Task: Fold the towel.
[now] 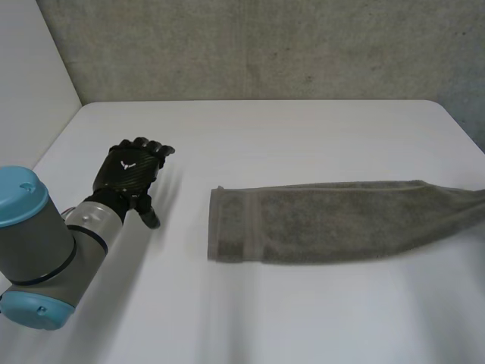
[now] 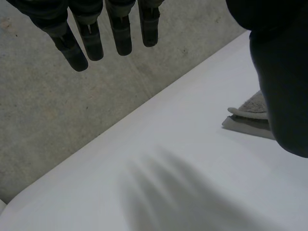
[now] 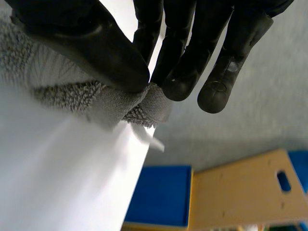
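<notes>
Grey terry towel [image 1: 333, 221], long strip; right hand [image 3: 86, 41] pinches end, seemingly corner.

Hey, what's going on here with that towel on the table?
A two-armed robot is folding a towel, which lies stretched out long across the white table. Its right hand pinches one end of the towel between thumb and fingers at the table's edge. Its left hand hovers open over the table beside the towel's other end, not touching it. The towel is not yet folded end to end.
</notes>
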You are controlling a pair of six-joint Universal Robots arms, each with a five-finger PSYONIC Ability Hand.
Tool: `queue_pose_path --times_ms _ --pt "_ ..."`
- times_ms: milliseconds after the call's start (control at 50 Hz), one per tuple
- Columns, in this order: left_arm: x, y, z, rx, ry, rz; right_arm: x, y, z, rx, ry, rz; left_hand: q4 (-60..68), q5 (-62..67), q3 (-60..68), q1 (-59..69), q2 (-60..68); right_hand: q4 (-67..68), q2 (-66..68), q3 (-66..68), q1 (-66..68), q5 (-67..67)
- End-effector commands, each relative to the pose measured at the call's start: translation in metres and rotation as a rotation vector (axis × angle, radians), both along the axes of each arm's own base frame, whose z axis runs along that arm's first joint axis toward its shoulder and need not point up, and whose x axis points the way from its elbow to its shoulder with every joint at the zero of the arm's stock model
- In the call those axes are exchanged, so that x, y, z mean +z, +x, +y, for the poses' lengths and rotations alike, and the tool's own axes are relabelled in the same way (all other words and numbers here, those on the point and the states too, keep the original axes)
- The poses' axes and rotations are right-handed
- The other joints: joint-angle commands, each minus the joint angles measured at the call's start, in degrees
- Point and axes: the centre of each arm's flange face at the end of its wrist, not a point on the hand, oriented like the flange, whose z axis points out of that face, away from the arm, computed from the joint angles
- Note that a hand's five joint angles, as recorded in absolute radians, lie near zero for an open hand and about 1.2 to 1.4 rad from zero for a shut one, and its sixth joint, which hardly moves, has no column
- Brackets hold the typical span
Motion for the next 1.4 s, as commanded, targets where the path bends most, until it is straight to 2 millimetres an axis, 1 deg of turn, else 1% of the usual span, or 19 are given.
queue_pose_path --times_ms 20,40,60,80,140,160,200,360,500,600,640,660,700,760,800,880,920,1040,1400 --pt "0.002 0.0 0.0 0.001 -0.007 0.002 0.048 0.122 0.026 0.294 -0.141 -0.119 -5.14 -12.46 -3.65 -4.92 -4.81 3.13 5.32 3.43 4.71 3.61" --pt "0.002 0.0 -0.001 0.002 -0.007 0.002 0.051 0.156 0.041 0.391 -0.157 -0.124 -5.14 -12.46 -3.65 -4.92 -4.81 3.13 5.32 3.43 4.71 3.61" --pt "0.002 0.0 -0.001 0.002 -0.007 0.002 0.051 0.156 0.041 0.392 -0.157 -0.124 -5.14 -12.46 -3.65 -4.92 -4.81 3.13 5.32 3.43 4.71 3.61" --pt "0.002 0.0 -0.001 0.002 -0.007 0.002 0.05 0.188 0.058 0.486 -0.168 -0.13 -5.14 -12.46 -3.65 -4.92 -4.81 3.13 5.32 3.43 4.71 3.61" --pt "0.002 0.0 -0.001 0.002 -0.01 0.003 0.036 0.242 0.093 0.654 -0.161 -0.139 -5.14 -12.46 -3.65 -4.92 -4.81 3.13 5.32 3.43 4.71 3.61" --pt "0.002 0.0 -0.001 0.002 -0.01 0.003 0.036 0.243 0.093 0.654 -0.161 -0.139 -5.14 -12.46 -3.65 -4.92 -4.81 3.13 5.32 3.43 4.71 3.61" --pt "0.002 0.0 -0.001 0.002 -0.011 0.003 0.017 0.281 0.126 0.784 -0.137 -0.136 -5.14 -12.46 -3.65 -4.92 -4.81 3.13 5.32 3.43 4.71 3.61" --pt "0.004 -0.001 -0.003 0.004 -0.017 0.005 -0.028 0.325 0.182 0.976 -0.025 -0.111 -5.18 -12.51 -3.69 -4.96 -4.85 3.13 5.32 3.43 4.71 3.61" --pt "0.005 -0.002 -0.005 0.002 -0.023 0.007 -0.045 0.333 0.195 1.047 0.026 -0.11 -5.18 -12.51 -3.69 -4.96 -4.85 3.13 5.32 3.43 4.71 3.61" --pt "0.006 -0.005 -0.006 -0.002 -0.03 0.01 -0.044 0.332 0.196 1.048 0.029 -0.112 -5.14 -12.46 -3.65 -4.92 -4.81 3.13 5.32 3.43 4.71 3.61" --pt "0.006 -0.006 -0.005 -0.005 -0.029 0.009 -0.036 0.329 0.191 1.011 0.003 -0.115 -5.18 -12.51 -3.69 -4.96 -4.85 -26.24 -24.05 -25.95 -24.66 -25.76" --pt "0.006 -0.006 -0.005 -0.005 -0.029 0.009 -0.036 0.329 0.191 1.011 0.002 -0.115 -5.18 -12.51 -3.69 -4.96 -4.85 -26.41 -24.22 -26.12 -24.83 -25.93" --pt "0.004 -0.006 -0.004 -0.007 -0.024 0.008 -0.02 0.312 0.164 0.889 -0.045 -0.119 -5.18 -12.51 -3.69 -4.96 -4.85 -43.68 -41.49 -43.39 -42.1 -43.2" --pt "0.004 -0.006 -0.004 -0.007 -0.021 0.007 -0.013 0.293 0.14 0.782 -0.067 -0.113 -5.18 -12.51 -3.69 -4.96 -4.85 -46.43 -44.24 -46.13 -44.85 -45.95" --pt "0.003 -0.005 -0.003 -0.007 -0.018 0.006 -0.002 0.26 0.103 0.614 -0.103 -0.11 -5.14 -12.47 -3.65 -4.92 -4.81 -50.44 -48.25 -50.15 -48.86 -49.96" --pt "0.002 -0.005 -0.003 -0.007 -0.015 0.005 0.009 0.231 0.075 0.501 -0.124 -0.152 -5.18 -12.51 -3.69 -4.96 -4.85 -51.98 -49.79 -51.69 -50.4 -51.5" --pt "0.001 -0.005 -0.003 -0.008 -0.014 0.004 0.017 0.193 0.046 0.371 -0.132 -0.234 -5.18 -12.51 -3.69 -4.96 -4.85 -51.81 -49.62 -51.52 -50.23 -51.33" --pt "0.001 -0.005 -0.002 -0.008 -0.013 0.004 0.015 0.15 0.019 0.271 -0.081 -0.38 -5.18 -12.51 -3.69 -4.96 -4.85 -50.31 -48.12 -50.01 -48.73 -49.83" --pt "-0.002 -0.006 -0.001 -0.013 -0.002 0.0 -0.02 0.115 -0.011 0.222 0.136 -0.652 -5.14 -12.46 -3.65 -4.92 -4.81 -44.91 -42.73 -44.62 -43.33 -44.44"
